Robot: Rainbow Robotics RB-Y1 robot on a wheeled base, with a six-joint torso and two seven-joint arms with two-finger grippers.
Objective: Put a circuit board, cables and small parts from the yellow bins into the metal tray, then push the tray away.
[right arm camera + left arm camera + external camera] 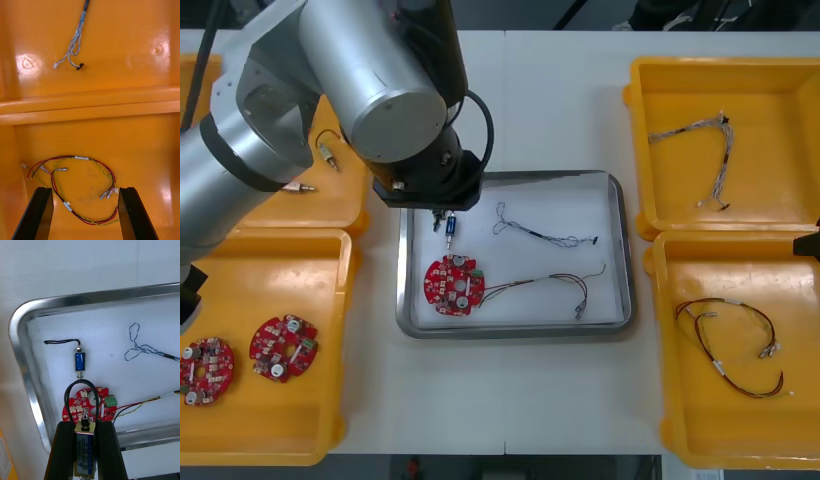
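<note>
Left gripper (85, 426) clamps a small boxy metal part (84, 450) over the shiny metal tray (24, 363), near the round red circuit board (88, 407). Right gripper (84, 193) stands open; looped red and yellow cable (83, 158) lies beneath.

Bright overhead light is being thrown down; glare is being caught along the rim of the metal tray (93, 296), soft shadow just beside it.

Metal tray (93, 297) shiny-rimmed, matt white inside; yellow bins (770, 150) glossy plastic.
</note>
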